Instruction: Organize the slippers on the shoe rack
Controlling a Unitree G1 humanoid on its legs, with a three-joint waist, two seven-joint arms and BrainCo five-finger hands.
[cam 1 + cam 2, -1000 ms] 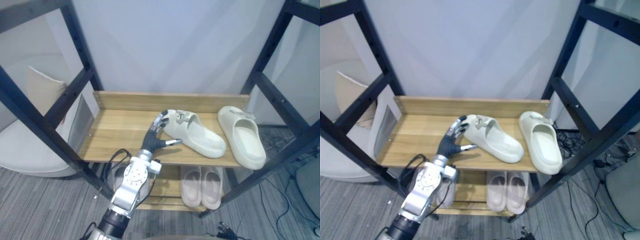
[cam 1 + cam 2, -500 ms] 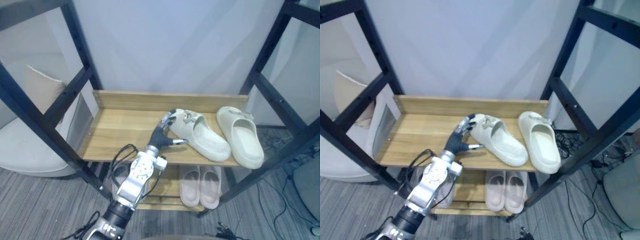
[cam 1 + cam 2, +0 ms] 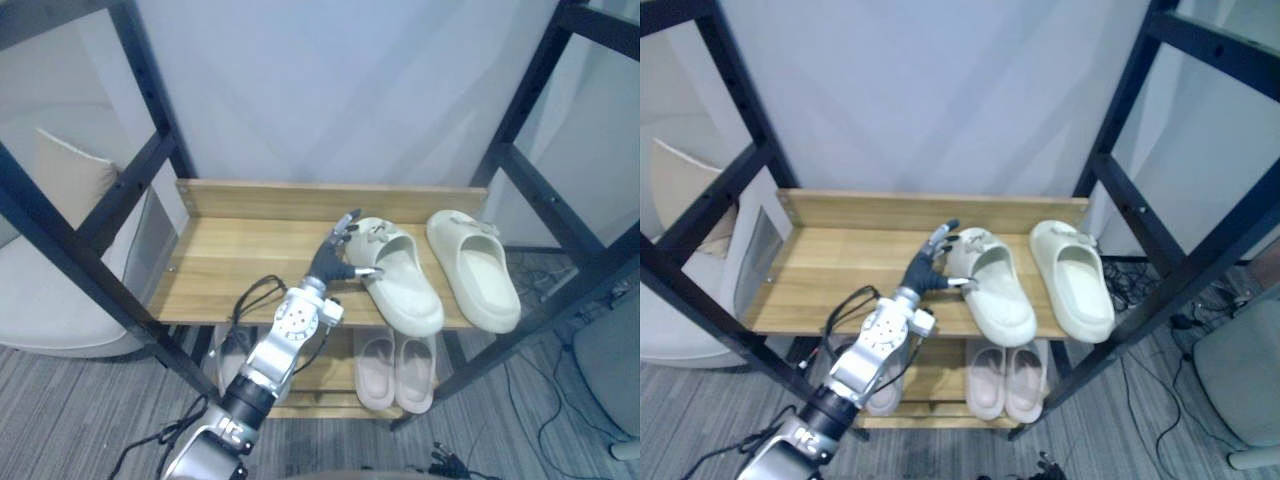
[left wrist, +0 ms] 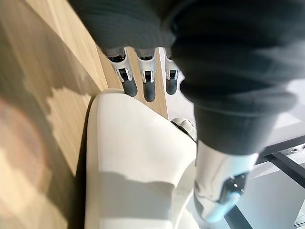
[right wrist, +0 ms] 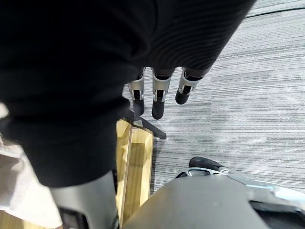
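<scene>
Left eye view: six slippers sit on the shoe rack [image 3: 230, 262]. Two are cream, the left cream slipper [image 3: 405, 285] and the right cream slipper [image 3: 478, 285], lying side by side on its upper shelf. A pale pink pair [image 3: 395, 368] and another pair are on its lower shelf. The left hand [image 3: 330, 262] rests on the upper shelf, its straight fingers against the left cream slipper at the end nearer the rack's back board.

Left wrist view: the fingers [image 4: 148, 89] reach loosely past that slipper's edge and the thumb [image 4: 217, 191] lies along its side, unclasped.

Right wrist view: the right hand [image 5: 158, 102] hangs beside the rack's lower corner over grey carpet [image 5: 248, 95], fingers relaxed and holding nothing.

Two cream slippers [image 3: 400, 285] side by side on shelf [image 3: 240, 260]
</scene>
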